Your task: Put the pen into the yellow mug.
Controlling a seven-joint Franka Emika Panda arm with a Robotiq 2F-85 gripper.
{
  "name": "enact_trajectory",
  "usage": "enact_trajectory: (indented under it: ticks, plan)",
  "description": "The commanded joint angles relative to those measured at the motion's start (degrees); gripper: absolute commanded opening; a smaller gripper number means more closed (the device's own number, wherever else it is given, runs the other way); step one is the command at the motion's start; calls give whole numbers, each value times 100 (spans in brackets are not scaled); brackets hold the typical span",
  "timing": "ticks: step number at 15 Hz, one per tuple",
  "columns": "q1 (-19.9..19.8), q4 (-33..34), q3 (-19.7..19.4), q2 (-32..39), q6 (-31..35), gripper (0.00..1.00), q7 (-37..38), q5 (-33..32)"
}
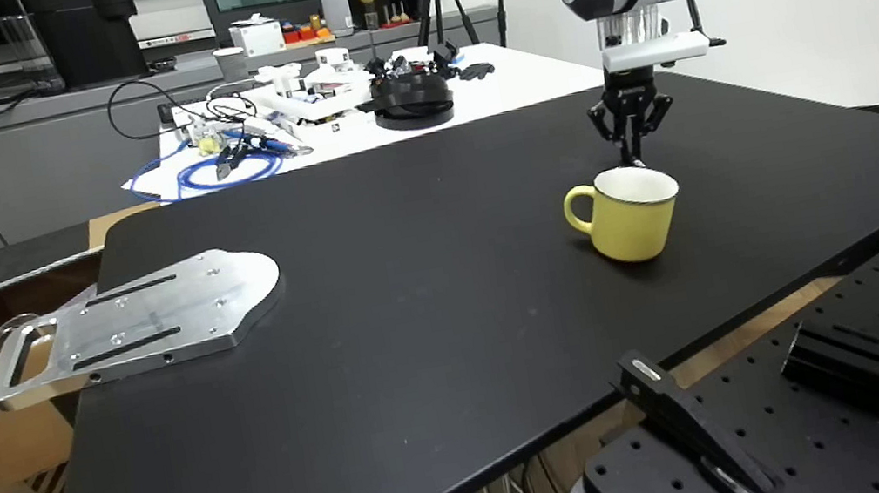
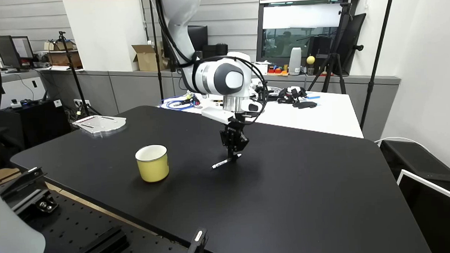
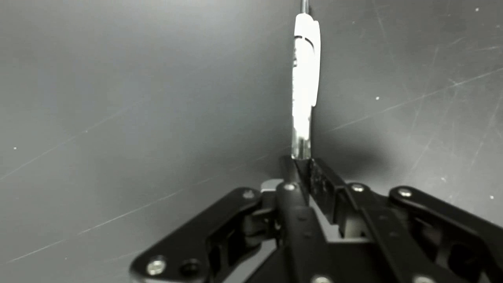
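Pen [image 3: 304, 78] is gripped by the hand [image 3: 301, 164]; yellow mug [image 2: 153, 169] stands apart from it, not yet reached. Grasp judged done; lift, carry, insertion left.

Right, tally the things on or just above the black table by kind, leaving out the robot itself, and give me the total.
Yellow mug: 1
Pen, gripped by the end effector: 1
Metal plate: 1
Total: 3
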Motion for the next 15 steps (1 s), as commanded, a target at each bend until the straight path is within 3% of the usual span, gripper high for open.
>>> enact_trajectory:
  ticks: [1, 8, 15]
  plan:
    - [129, 454, -191, 143, -795, 4, 408, -67]
    - [141, 1120, -212, 123, -2490, 4, 784, -44]
    - [92, 2269, -2, 465, -5288, 4, 763, 48]
